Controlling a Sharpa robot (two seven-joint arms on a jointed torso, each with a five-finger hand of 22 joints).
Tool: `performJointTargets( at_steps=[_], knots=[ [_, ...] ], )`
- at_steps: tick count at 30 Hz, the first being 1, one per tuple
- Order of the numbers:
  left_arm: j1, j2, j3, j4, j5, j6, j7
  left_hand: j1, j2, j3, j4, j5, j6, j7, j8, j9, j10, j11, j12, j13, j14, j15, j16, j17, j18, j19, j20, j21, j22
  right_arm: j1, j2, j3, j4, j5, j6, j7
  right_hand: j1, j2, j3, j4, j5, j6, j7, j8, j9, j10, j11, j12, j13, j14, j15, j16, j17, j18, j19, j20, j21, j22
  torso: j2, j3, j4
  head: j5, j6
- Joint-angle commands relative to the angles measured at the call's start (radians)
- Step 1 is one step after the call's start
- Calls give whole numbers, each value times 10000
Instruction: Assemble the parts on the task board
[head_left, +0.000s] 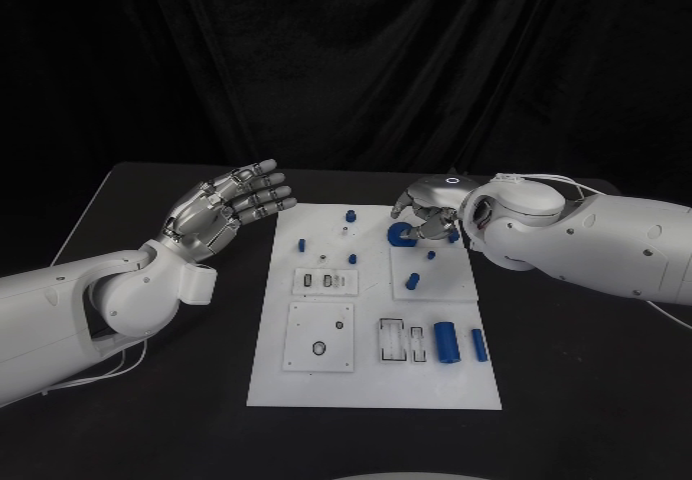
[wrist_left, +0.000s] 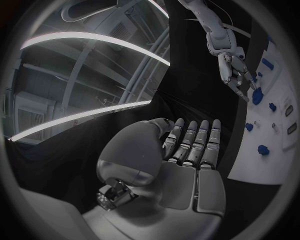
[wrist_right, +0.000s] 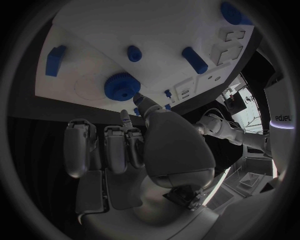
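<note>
White task board (head_left: 372, 385) flat on black surface (head_left: 577, 400). Near end: two blue cylinders (head_left: 447, 342) beside slotted block. Mid-board: small blue pegs (head_left: 413, 281). Far right: right hand (head_left: 427, 212), fingertips touching blue gear (head_left: 402, 235), grip unclear. Left of board: left hand (head_left: 224, 212) raised, fingers together, holding nothing.
</note>
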Motion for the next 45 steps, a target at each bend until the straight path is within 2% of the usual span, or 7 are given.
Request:
performJointTargets(
  at_steps=[1,14,25,34,41,43,45],
  knots=[
    [-25,-1,9,9,50,190,45,-70,-12,45,3,22,-41,37,17,3,30,35,12,0,75,15,37,15,-52,52,-31,42,-7,15,-120,5,69,-71,91,-379,119,-11,-47,-33,164,82,-1,65,13,1076,5,28,2634,857,-45,-50,2039,151,-20,16,-67,928,2,0,-1,16,7],
    [-42,-19,9,0,51,207,26,-70,-12,45,3,22,-41,37,17,3,30,35,12,0,75,15,37,15,-52,52,-31,42,-7,-6,-267,3,46,-112,268,-513,84,-30,-83,3,304,67,20,58,14,1076,27,28,2634,858,-25,-50,2042,152,-20,34,-79,928,1,-1,-1,5,8],
    [-50,10,9,-30,51,235,13,-88,-2,74,6,22,-45,43,15,2,25,36,11,-1,73,16,47,14,-57,51,-33,43,-8,-62,-119,3,-137,-114,507,-573,-3,-43,-211,112,-171,-77,40,-19,-25,1076,49,28,2634,860,-3,-52,2045,150,-1,62,-85,953,2,-1,-1,-16,-29],
    [-62,37,9,-63,51,271,-9,-92,1,80,6,22,-50,45,14,2,25,38,11,-1,73,16,49,14,-58,50,-33,43,-8,-128,4,3,-246,-115,598,-566,-94,-62,-401,255,-720,-105,37,-25,-38,1076,50,28,2634,859,1,-58,2044,152,6,68,-106,966,1,-2,0,-15,-40],
    [-83,79,10,-94,51,316,-18,-98,8,92,9,22,-54,48,13,2,25,39,12,0,72,17,53,13,-59,49,-34,43,-9,-173,106,3,-341,-115,601,-531,-67,-46,-410,256,-671,-46,33,9,-25,1076,52,28,2634,860,2,-57,2047,152,6,69,-111,968,1,-2,-2,-13,-82],
    [-94,85,10,-102,51,324,-18,-98,8,92,9,22,-54,48,13,2,25,39,12,0,72,17,53,13,-59,49,-34,43,-9,-187,135,3,-365,-115,573,-501,-2,-18,-407,240,-497,85,32,84,8,1076,61,28,2634,862,7,-53,2055,154,4,71,-122,966,2,-2,1,-15,-86],
    [-102,86,10,-109,51,327,-18,-98,8,92,9,22,-54,48,13,2,25,39,12,0,72,17,53,13,-59,49,-34,43,-9,-194,155,3,-381,-115,548,-474,98,16,-379,198,-127,272,21,187,61,1076,61,28,2634,864,8,-52,2059,152,11,73,-124,979,3,-2,1,-15,-93]
  ],
)
